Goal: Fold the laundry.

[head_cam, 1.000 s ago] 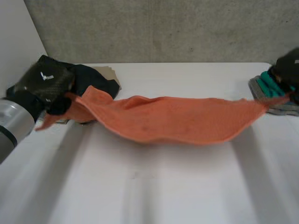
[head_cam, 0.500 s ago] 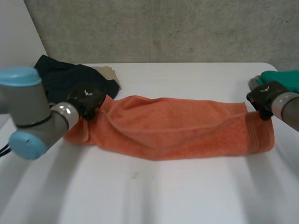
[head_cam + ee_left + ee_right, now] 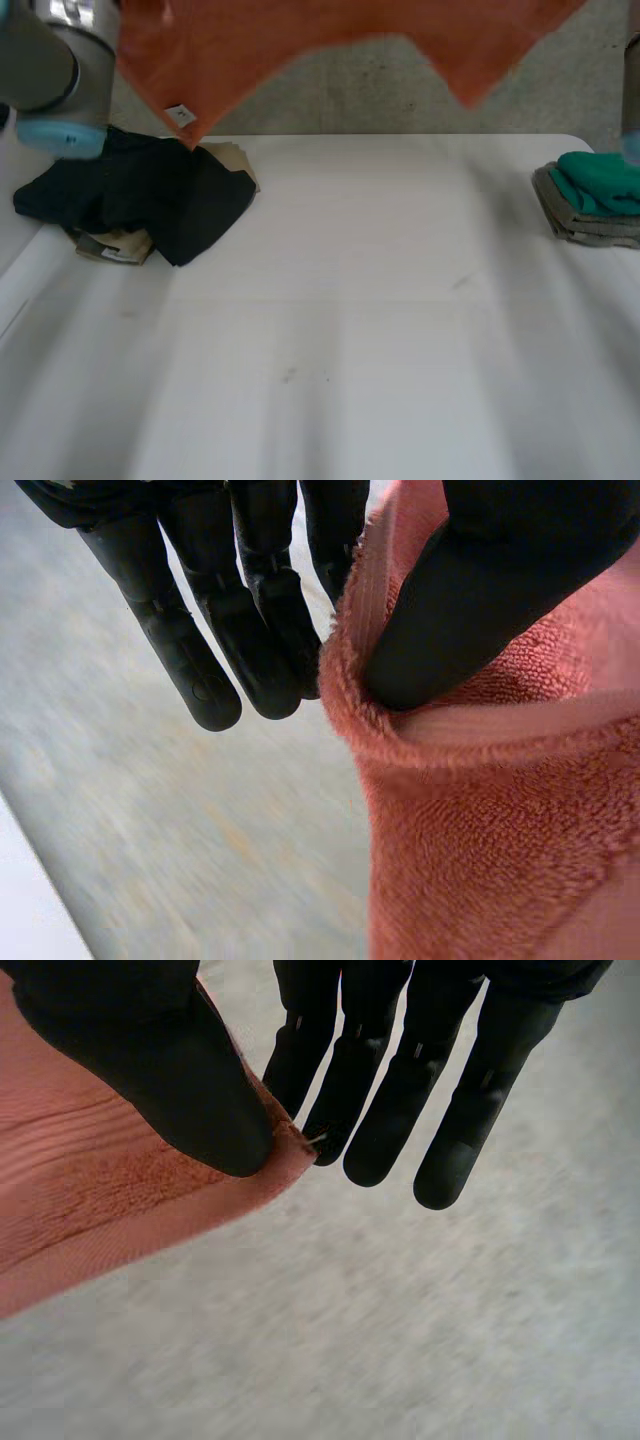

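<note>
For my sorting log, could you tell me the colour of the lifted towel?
The towel is orange; it shows best in the left wrist view.

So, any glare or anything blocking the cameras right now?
Head view: no glare on the table; the orange towel hangs across the wall. Left wrist view: even light, left hand pinching the towel's edge. Right wrist view: even light, right hand pinching a corner.

The orange towel (image 3: 330, 40) lay stretched left to right across the tabletop (image 3: 380, 300) a moment ago; now it has been hoisted clear and hangs high at the far side, corners dangling. The left robot hand (image 3: 185, 630) and right robot hand (image 3: 390, 1090) have risen with it. The dark clothes (image 3: 150, 195) at the far left lie uncovered.
</note>
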